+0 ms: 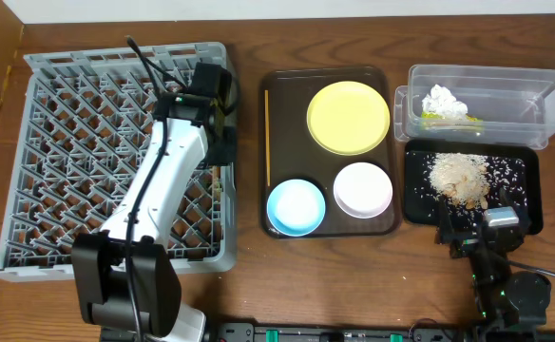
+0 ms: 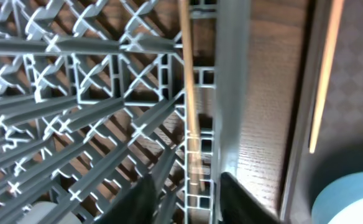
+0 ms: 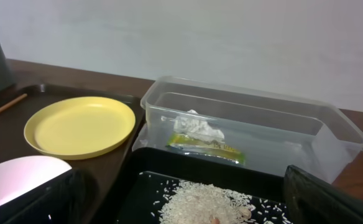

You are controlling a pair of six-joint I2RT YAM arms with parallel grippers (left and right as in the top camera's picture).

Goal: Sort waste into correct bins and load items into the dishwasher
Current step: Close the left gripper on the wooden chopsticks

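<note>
The grey dish rack (image 1: 68, 142) stands at the left. My left gripper (image 1: 222, 138) hangs over its right edge, open. In the left wrist view one wooden chopstick (image 2: 191, 112) lies in the rack (image 2: 76, 93) along that edge, its end between my open fingers (image 2: 191, 202). The other chopstick (image 1: 267, 133) lies on the brown tray; it also shows in the left wrist view (image 2: 324, 74). The yellow plate (image 1: 349, 116), light-blue bowl (image 1: 296, 206) and white bowl (image 1: 363, 188) sit on that tray. My right gripper (image 1: 472, 236) is open and empty at the black tray's near edge.
The clear tub (image 1: 534, 100) at the back right holds white tissue (image 3: 197, 126) and the green wrapper (image 3: 206, 147). The black tray (image 1: 525, 176) in front of it holds rice (image 3: 209, 202). The brown serving tray (image 1: 282, 85) lies between rack and bins. The white cup is hidden.
</note>
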